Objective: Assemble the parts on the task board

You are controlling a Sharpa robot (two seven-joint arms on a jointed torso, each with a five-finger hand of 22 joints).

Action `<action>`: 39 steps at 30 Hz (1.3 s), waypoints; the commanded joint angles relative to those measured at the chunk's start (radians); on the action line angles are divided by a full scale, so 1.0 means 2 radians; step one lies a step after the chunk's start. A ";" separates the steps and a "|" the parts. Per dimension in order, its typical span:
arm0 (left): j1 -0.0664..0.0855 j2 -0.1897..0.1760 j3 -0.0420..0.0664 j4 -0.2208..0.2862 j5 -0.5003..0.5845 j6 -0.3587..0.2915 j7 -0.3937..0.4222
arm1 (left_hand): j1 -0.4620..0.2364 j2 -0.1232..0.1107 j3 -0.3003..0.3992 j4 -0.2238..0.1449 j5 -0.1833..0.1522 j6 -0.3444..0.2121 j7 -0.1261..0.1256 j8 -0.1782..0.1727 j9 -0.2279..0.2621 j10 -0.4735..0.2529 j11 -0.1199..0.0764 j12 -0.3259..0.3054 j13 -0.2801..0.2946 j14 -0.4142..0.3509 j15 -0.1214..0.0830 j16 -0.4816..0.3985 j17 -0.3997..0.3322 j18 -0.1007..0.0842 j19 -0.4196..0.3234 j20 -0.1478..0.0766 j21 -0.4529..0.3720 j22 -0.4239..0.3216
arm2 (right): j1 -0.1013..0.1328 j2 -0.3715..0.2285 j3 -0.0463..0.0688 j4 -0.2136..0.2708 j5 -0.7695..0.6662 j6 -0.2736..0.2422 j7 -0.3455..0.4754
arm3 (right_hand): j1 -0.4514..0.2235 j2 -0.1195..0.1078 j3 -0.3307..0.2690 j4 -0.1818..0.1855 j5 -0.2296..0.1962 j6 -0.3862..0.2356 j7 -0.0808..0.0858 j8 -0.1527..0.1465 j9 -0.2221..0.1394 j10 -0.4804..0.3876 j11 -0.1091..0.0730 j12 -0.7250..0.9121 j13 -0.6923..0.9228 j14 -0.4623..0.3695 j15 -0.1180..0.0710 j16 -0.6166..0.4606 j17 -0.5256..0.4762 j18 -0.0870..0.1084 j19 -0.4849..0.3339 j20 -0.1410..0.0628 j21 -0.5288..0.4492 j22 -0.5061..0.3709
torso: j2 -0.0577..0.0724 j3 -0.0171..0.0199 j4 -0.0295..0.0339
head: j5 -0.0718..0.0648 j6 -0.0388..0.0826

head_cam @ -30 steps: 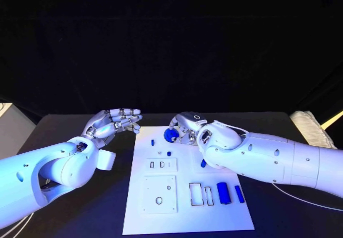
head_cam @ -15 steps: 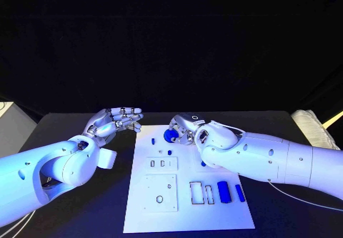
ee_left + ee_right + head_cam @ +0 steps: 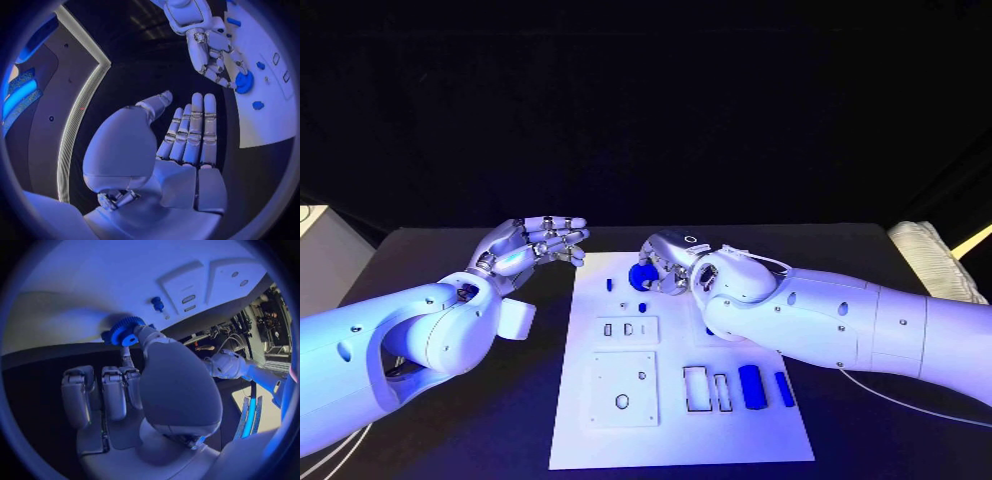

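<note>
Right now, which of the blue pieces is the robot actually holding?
The round toothed gear at the board's far end, held in the right hand's fingertips. The other blue pieces, like the long bar near the front, lie untouched.

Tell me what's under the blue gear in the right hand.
The gear is pinched by the right hand over the far end of the white board. Its underside is covered, so whether it sits on a peg or touches the board cannot be told.
</note>
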State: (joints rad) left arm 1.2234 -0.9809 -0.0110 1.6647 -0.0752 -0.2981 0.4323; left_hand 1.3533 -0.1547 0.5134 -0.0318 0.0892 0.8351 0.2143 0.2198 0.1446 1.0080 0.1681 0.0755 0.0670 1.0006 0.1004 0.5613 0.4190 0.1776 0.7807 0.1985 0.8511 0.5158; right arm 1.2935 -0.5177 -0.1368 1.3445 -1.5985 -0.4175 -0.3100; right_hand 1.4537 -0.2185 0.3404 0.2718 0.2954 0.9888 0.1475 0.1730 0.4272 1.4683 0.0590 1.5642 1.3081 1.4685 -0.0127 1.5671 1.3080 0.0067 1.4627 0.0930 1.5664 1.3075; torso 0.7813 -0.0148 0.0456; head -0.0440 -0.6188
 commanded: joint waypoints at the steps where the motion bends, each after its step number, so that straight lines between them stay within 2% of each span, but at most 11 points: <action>1: 0.001 0.001 0.000 0.002 -0.002 0.008 0.002 | 0.001 0.001 0.003 -0.001 0.000 0.004 0.006 -0.001 -0.001 0.002 0.000 -0.002 0.000 -0.002 0.001 0.002 0.001 0.002 -0.003 0.000 0.002 0.001 | -0.002 0.003 -0.001 -0.005 -0.004 0.007 0.000 | -0.002 -0.003 0.003 0.000 0.002 0.009 -0.007 0.003 0.000 0.047 -0.003 0.000 0.127 0.051 -0.003 0.002 0.131 -0.003 0.054 -0.003 0.002 0.132 | 0.000 -0.0001 0.0004 | 0.000 0.001; 9: 0.001 0.000 0.000 0.002 -0.002 0.007 0.002 | 0.001 0.001 0.003 -0.001 0.000 0.004 0.006 -0.001 -0.001 0.002 0.000 -0.002 0.000 -0.002 0.001 0.002 0.001 0.002 -0.003 0.000 0.002 0.001 | -0.003 0.010 -0.001 -0.017 -0.003 0.001 -0.002 | -0.012 -0.009 0.008 0.001 -0.005 0.000 -0.004 -0.003 -0.003 0.041 0.000 -0.006 0.120 0.051 -0.001 0.002 0.131 -0.003 0.054 -0.002 0.002 0.132 | 0.000 -0.0004 0.0005 | -0.001 0.001; 17: 0.001 0.000 0.000 0.001 -0.002 0.007 0.001 | 0.001 0.001 0.003 -0.001 0.000 0.004 0.006 -0.001 -0.001 0.002 0.000 -0.002 0.000 -0.002 0.001 0.002 0.001 0.002 -0.003 0.000 0.002 0.001 | -0.004 0.013 -0.001 -0.025 -0.001 -0.004 0.001 | -0.020 -0.013 0.010 0.002 -0.010 -0.007 -0.001 -0.007 -0.005 0.035 0.003 -0.012 0.113 0.051 0.002 0.002 0.131 -0.003 0.054 0.001 0.002 0.132 | 0.000 0.0002 -0.0001 | 0.000 0.000; 23: 0.001 0.001 0.000 0.000 -0.002 0.007 0.001 | 0.001 0.001 0.003 -0.001 0.000 0.004 0.006 -0.001 -0.001 0.002 0.000 -0.002 0.000 -0.002 0.001 0.002 0.001 0.002 -0.003 0.000 0.002 0.001 | -0.004 0.013 -0.001 -0.026 0.008 -0.005 0.008 | -0.049 -0.022 -0.004 0.007 -0.010 -0.030 0.007 -0.021 -0.013 0.020 0.010 -0.026 0.099 0.051 0.009 0.002 0.131 -0.003 0.054 0.007 0.002 0.132 | 0.000 0.0000 -0.0007 | 0.000 0.000; 27: 0.001 0.001 0.000 0.000 -0.002 0.007 0.001 | 0.001 0.001 0.004 -0.001 0.000 0.004 0.006 -0.001 -0.001 0.002 0.000 -0.002 0.000 -0.003 0.001 0.003 0.001 0.002 -0.005 0.000 0.005 0.003 | -0.004 0.012 -0.001 -0.026 0.016 -0.001 0.014 | -0.074 -0.020 -0.024 0.008 -0.003 -0.034 0.008 -0.024 -0.016 0.017 0.012 -0.028 0.097 0.051 0.011 0.002 0.131 -0.003 0.054 0.010 0.002 0.132 | 0.000 0.0002 -0.0004 | -0.001 0.000; 28: 0.001 0.001 0.000 0.000 -0.002 0.007 0.001 | 0.001 0.001 0.004 -0.001 0.000 0.004 0.006 -0.001 -0.001 0.002 0.000 -0.002 0.000 -0.003 0.001 0.003 0.001 0.002 -0.005 0.000 0.005 0.003 | -0.004 0.012 -0.002 -0.026 0.019 0.001 0.016 | -0.083 -0.016 -0.034 0.009 0.001 -0.035 0.009 -0.024 -0.017 0.017 0.012 -0.028 0.096 0.051 0.011 0.002 0.131 -0.003 0.054 0.010 0.002 0.132 | 0.000 0.0003 -0.0003 | 0.000 0.000; 30: 0.001 0.001 0.000 -0.001 -0.002 0.007 0.001 | 0.001 0.001 0.004 -0.001 0.000 0.004 0.006 -0.001 -0.001 0.002 0.000 -0.002 0.000 -0.003 0.001 0.003 0.001 0.002 -0.005 0.000 0.005 0.003 | -0.004 0.011 -0.002 -0.024 0.024 0.005 0.018 | -0.108 -0.006 -0.052 0.009 0.021 -0.034 0.008 -0.023 -0.018 0.018 0.012 -0.028 0.097 0.051 0.011 0.002 0.131 -0.003 0.054 0.011 0.002 0.132 | 0.000 0.0004 -0.0003 | 0.000 -0.001; 39: 0.001 0.001 0.000 0.000 -0.002 0.007 0.001 | 0.001 0.001 0.004 -0.001 0.000 0.004 0.006 -0.001 -0.001 0.002 0.000 -0.002 0.000 -0.004 0.001 0.004 0.001 0.002 -0.006 0.000 0.006 0.003 | -0.004 0.004 -0.002 -0.020 0.034 0.014 0.022 | -0.117 0.004 -0.059 0.009 0.026 -0.029 0.007 -0.021 -0.018 0.021 0.011 -0.025 0.100 0.051 0.011 0.002 0.131 -0.003 0.054 0.010 0.002 0.132 | 0.000 0.0002 -0.0005 | 0.000 -0.002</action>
State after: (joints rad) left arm 1.2234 -0.9809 -0.0109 1.6623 -0.0753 -0.2982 0.4294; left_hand 1.3533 -0.1547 0.5175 -0.0358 0.0892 0.8350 0.2143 0.2199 0.1437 1.0080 0.1681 0.0756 0.0670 1.0007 0.1005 0.5653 0.4197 0.1775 0.7736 0.1983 0.8580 0.5202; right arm 1.2852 -0.5087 -0.1411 1.3025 -1.5448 -0.4125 -0.2846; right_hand 1.2238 -0.2132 0.2263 0.2913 0.3456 0.9277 0.1651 0.1311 0.3917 1.4665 0.0752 1.5138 1.3077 1.4649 0.0019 1.5671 1.3076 0.0066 1.4661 0.1043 1.5664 1.3081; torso 0.7818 -0.0141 0.0447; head -0.0443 -0.6215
